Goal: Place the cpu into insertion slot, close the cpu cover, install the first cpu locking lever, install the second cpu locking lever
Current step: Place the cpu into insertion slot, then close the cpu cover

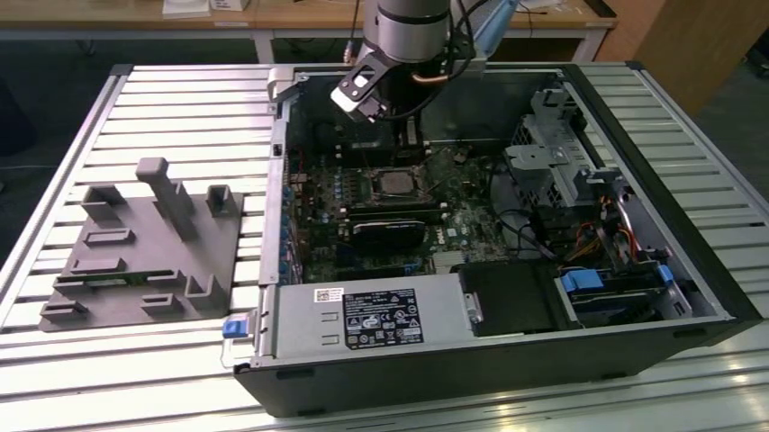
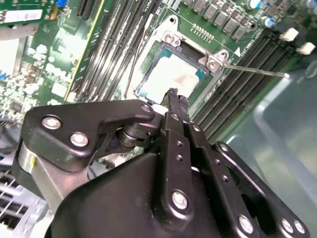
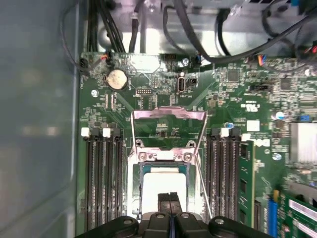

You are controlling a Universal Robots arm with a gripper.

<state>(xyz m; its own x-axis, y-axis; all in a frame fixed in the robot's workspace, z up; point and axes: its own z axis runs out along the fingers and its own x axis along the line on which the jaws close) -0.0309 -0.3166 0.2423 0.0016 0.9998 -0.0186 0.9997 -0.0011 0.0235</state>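
— What does everything rest on?
— A slatted silver metal worktop (image 1: 180,99). A black open computer case (image 1: 481,378) lies across the centre and right of the exterior view. A grey moulded fixture block (image 1: 144,261) sits at the exterior view's left.
— Anything cut off?
— The grey robot arm (image 1: 415,27) is cropped by the top edge. In the first wrist view the black end effector (image 3: 170,198) has its fingers pressed together, with nothing visible between them. It hangs over the pale square metal-topped cpu (image 3: 163,178), which lies in the black-rimmed square insertion slot (image 3: 142,188).
— Room around it?
— The thin silvery frame-shaped cpu cover (image 3: 168,115) stands raised. Long black memory slots (image 3: 104,183) flank the socket closely on both sides.
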